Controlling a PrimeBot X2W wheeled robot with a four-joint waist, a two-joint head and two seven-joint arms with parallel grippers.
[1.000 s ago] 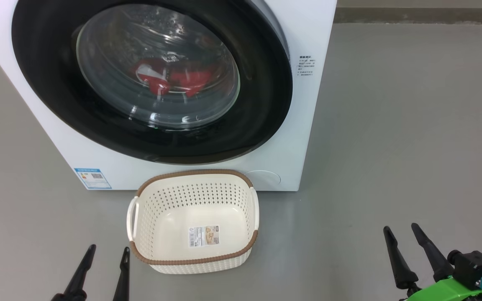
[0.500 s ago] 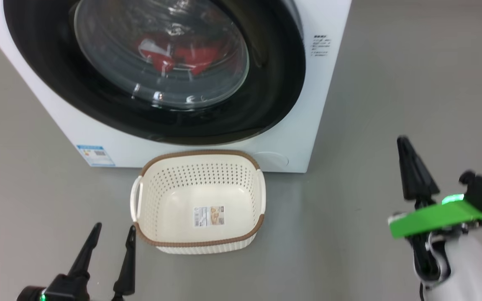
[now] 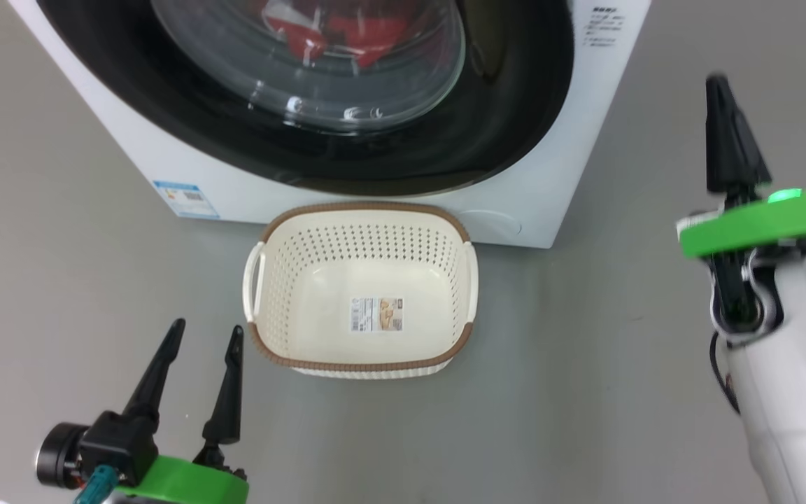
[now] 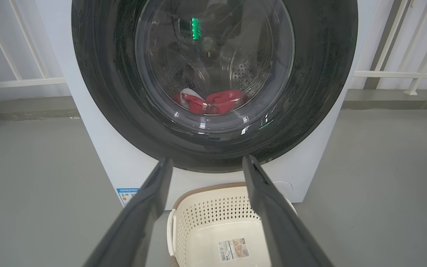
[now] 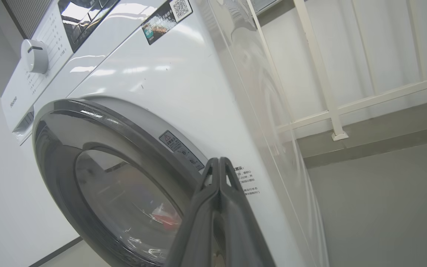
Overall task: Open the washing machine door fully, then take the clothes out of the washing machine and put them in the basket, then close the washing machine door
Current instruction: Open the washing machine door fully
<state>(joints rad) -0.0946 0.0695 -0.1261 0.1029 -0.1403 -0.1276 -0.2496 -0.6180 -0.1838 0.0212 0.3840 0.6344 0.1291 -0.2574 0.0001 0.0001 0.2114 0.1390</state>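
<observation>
With the door (image 3: 347, 105) shut over the clothes (image 3: 347, 31), the right pincer (image 3: 716, 82), tips pressed together beside the washer (image 3: 550, 196), might skid off the glossy rim; the left pincer (image 3: 208, 326) hangs apart near the basket (image 3: 368, 208).

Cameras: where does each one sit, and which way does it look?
Head view: on the head, looking down at basket and washing machine door; left tool, right tool show.
Left wrist view: left wrist, facing the door between open fingers.
Right wrist view: right wrist, looking up the washing machine past shut fingers.
All share red clothes behind glass.
</observation>
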